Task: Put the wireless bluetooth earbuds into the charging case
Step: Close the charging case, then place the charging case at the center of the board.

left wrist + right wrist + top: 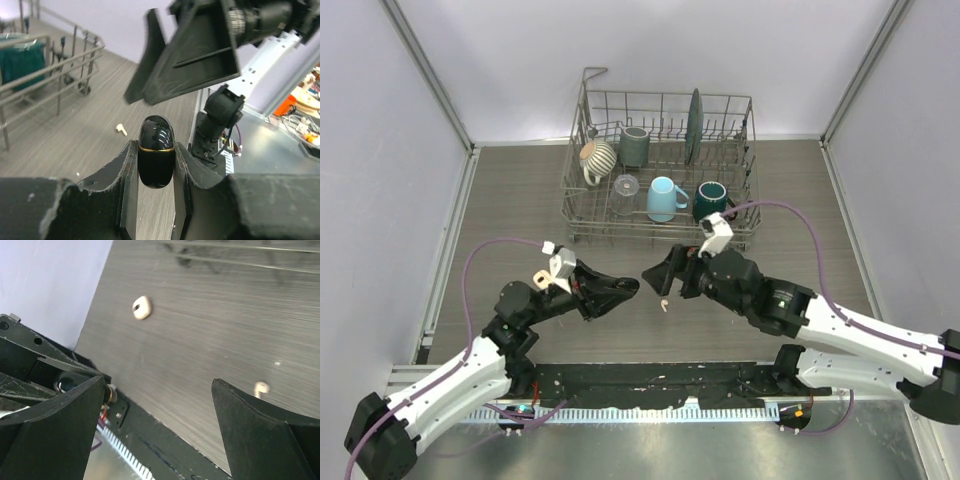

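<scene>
My left gripper (156, 172) is shut on a glossy black egg-shaped charging case (156, 150) with a thin gold band; the case looks closed. In the top view the left gripper (623, 287) faces my right gripper (655, 278) closely above the table's middle. The right gripper (165, 425) is open and empty. One cream earbud (663, 305) lies on the table just below the right gripper, and it also shows in the left wrist view (121, 129) and the right wrist view (260, 388). A second small cream piece (141, 307) lies near the left arm (540, 277). The black earbuds are out of view.
A wire dish rack (582, 215) stands at the back with several mugs, a plate and a glass. Grey walls close in the left and right sides. The arms' bases sit on a black strip (650, 385) at the near edge.
</scene>
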`<act>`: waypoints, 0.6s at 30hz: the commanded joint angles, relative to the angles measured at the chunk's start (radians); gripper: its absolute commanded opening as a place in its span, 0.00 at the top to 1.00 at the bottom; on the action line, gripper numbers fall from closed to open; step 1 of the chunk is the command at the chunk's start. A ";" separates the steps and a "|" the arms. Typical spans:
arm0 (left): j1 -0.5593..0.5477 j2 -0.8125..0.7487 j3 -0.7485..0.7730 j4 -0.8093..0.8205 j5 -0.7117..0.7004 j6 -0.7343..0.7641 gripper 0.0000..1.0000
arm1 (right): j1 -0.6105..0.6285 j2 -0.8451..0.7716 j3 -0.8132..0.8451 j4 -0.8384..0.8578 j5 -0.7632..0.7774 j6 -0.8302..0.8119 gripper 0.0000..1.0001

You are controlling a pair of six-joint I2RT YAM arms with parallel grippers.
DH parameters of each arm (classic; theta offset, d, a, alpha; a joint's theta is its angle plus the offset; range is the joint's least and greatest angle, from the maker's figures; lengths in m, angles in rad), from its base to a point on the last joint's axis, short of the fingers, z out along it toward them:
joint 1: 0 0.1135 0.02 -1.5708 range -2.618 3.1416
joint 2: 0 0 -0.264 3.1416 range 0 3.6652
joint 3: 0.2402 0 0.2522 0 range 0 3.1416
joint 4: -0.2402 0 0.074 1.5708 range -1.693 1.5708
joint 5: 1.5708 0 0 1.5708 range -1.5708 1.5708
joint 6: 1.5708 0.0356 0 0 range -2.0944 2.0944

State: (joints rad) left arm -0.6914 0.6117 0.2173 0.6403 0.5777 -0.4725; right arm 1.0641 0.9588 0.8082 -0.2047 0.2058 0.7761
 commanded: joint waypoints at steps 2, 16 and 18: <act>0.004 0.085 0.073 -0.181 -0.160 -0.150 1.00 | -0.001 -0.150 -0.069 -0.128 0.342 0.142 0.07; 0.000 0.319 -0.007 -0.208 -0.226 -0.376 1.00 | -0.016 -0.137 -0.080 -0.177 0.385 0.192 0.10; -0.005 0.364 -0.015 -0.177 -0.225 -0.390 1.00 | -0.018 -0.121 -0.069 -0.179 0.380 0.193 0.10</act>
State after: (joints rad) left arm -0.6918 0.9249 0.2108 0.4103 0.3859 -0.8066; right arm 1.0512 0.8150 0.7177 -0.3901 0.5617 0.9463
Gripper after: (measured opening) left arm 0.313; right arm 0.902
